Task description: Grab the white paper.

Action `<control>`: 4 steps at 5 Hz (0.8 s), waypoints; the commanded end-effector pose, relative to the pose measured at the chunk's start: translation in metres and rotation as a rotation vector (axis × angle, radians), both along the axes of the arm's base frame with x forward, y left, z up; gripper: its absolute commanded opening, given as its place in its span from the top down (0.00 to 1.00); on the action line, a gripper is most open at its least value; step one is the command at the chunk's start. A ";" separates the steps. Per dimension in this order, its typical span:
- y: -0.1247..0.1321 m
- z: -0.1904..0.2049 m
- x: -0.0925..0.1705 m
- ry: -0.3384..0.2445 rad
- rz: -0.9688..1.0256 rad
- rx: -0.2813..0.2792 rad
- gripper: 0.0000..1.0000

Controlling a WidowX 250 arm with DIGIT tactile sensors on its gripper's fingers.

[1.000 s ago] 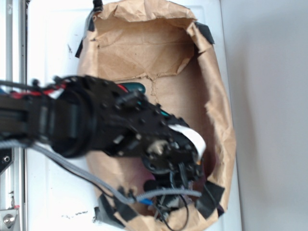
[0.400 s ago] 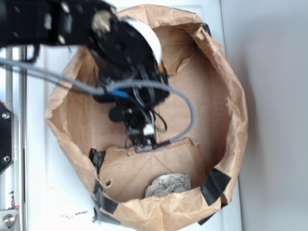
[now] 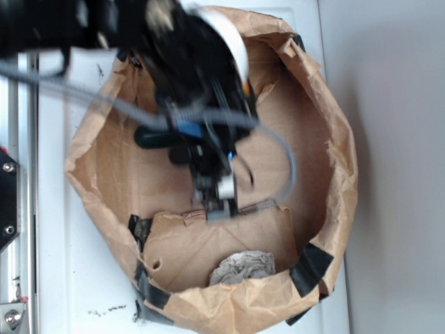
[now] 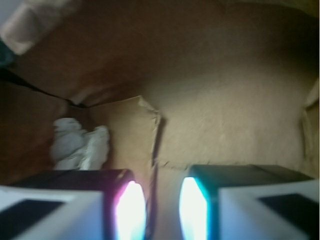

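Item: paper [image 3: 243, 267], one crumpled off-white wad, lying on the floor flap of the bag [image 3: 327, 125] by its near wall; left of centre in the wrist view [image 4: 80, 144]. Likely light, soft, compressible, not slippery. Best pinched across its bulk. Gripper [image 4: 162, 207]: jaws parted, empty, short of the wad.

White tabletop [image 3: 69, 278], pale grey surface [image 3: 396, 167] on the right, metal rail [image 3: 14, 209] at left

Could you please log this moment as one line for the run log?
phase: approach | gripper: open, empty, inside brown paper bag | white paper: on bag floor, apart from gripper | grasp: not yet
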State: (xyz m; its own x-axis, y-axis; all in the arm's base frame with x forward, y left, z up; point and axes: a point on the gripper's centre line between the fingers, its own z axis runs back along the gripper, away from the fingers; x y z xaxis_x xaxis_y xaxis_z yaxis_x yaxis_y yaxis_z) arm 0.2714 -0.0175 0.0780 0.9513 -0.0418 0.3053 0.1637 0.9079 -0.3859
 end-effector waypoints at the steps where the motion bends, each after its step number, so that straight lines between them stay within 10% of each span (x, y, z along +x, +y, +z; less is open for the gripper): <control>1: -0.061 -0.007 0.017 -0.092 -0.206 0.084 0.00; 4: -0.085 -0.043 0.015 -0.090 -0.359 0.067 0.00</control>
